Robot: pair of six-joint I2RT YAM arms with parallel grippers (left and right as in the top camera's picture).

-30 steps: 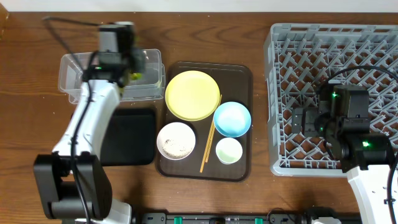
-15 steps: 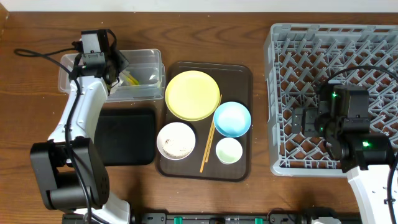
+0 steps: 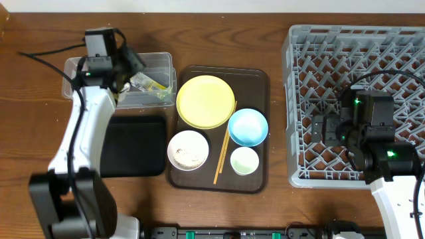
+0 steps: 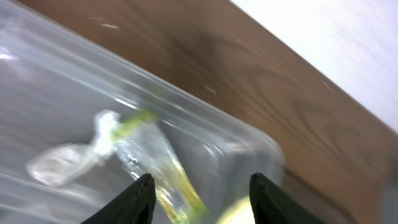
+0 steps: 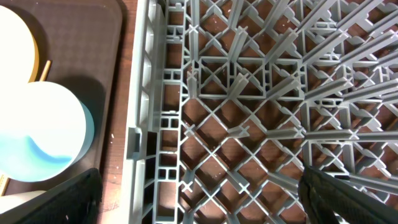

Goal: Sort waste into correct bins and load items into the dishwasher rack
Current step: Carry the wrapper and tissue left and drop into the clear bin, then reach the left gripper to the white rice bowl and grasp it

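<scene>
- Overhead, the green-and-orange snack wrapper (image 3: 147, 83) lies inside the clear rectangular plastic tub (image 3: 73, 87), toward its right end.
- Left tool (image 4: 202, 186) hovers over that tub. Its 2 fingers stand apart with nothing between them, so it is open and empty.
- Right tool (image 5: 199, 186) hangs over the large square grey dishwasher rack (image 3: 289, 106), fingers spread wide and holding nothing.
- The shallow black rectangular tray (image 3: 136, 146) sits on the counter (image 3: 33, 133) just in front of the tub, and nothing shows in it.
- On the dark brown serving tray (image 3: 255, 76) are the round yellow plate (image 3: 206, 101), the light blue bowl (image 3: 248, 127), the small pale cup (image 3: 244, 160) and the white bowl (image 3: 188, 150), which has specks inside that look like rice.
- The thin wooden chopsticks (image 3: 221, 159) lie between the 2 bowls.
- The wrapper seems sorted, while no dish is in the rack yet.
- The wrapper looks like light, crinkly, slippery film, best pinched at its twisted clear end.
- The plate and bowls look stiff, smooth and possibly breakable, so the rim is the place to grip.
- The chopsticks are slim and may roll, so I would pinch them near the middle.
</scene>
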